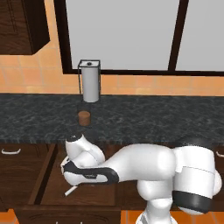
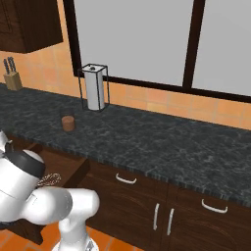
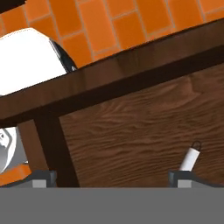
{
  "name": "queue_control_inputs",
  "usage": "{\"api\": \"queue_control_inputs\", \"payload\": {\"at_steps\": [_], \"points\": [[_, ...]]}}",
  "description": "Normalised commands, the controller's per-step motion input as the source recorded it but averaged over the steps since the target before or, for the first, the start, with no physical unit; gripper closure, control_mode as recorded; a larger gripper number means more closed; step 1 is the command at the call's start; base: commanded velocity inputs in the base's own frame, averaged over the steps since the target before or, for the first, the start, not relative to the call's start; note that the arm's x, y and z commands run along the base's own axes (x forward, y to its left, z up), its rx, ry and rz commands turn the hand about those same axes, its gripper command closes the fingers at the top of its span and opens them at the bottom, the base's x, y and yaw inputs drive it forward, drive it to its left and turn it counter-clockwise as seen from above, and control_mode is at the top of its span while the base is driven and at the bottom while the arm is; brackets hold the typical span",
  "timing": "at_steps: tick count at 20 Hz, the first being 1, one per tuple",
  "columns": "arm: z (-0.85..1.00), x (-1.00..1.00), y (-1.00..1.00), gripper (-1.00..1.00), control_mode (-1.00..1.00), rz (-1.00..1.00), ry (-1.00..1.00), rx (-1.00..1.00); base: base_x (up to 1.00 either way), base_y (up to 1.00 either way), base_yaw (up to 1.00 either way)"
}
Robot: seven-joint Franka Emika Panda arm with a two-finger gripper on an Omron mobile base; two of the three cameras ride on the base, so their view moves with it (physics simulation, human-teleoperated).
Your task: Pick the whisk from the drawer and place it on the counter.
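The counter [image 1: 144,118] carries a paper towel holder [image 1: 90,81] and a brown cork-like cylinder [image 1: 83,117]. Below it the drawer [image 1: 48,188] stands pulled out, the gripper [image 3: 111,178] low inside with jaws spread wide, empty. The whisk [image 3: 191,156] lies on the drawer's bottom, just beside one fingertip.

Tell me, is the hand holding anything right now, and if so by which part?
Nothing is held. The hand is open over the drawer, and the whisk lies loose on the drawer bottom by one fingertip.

One whisk [image 3: 191,157], one drawer [image 3: 144,131]
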Motion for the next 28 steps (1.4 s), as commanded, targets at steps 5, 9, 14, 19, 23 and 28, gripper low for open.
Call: {"api": "queue_control_inputs", "payload": {"at_steps": [5,9,14,19,23,28], "points": [[-0.33,0.34,0.10,-1.00,-1.00,-0.01,0.00,0.01,0.00,0.00,0.00],[-0.27,0.46,0.18,-1.00,-1.00,0.00,0.00,0.00,0.00,0.00,0.00],[-0.23,0.29,0.32,-1.00,-1.00,0.00,0.00,-0.01,0.00,0.00,0.00],[-0.41,0.16,0.37,-1.00,-1.00,0.00,0.00,-0.05,0.00,0.00,0.00],[-0.10,0.25,0.27,-1.00,-1.00,0.00,0.00,0.00,0.00,0.00,0.00],[-0.01,0.35,0.43,-1.00,-1.00,0.00,0.02,-0.01,0.00,0.00,0.00]]}}
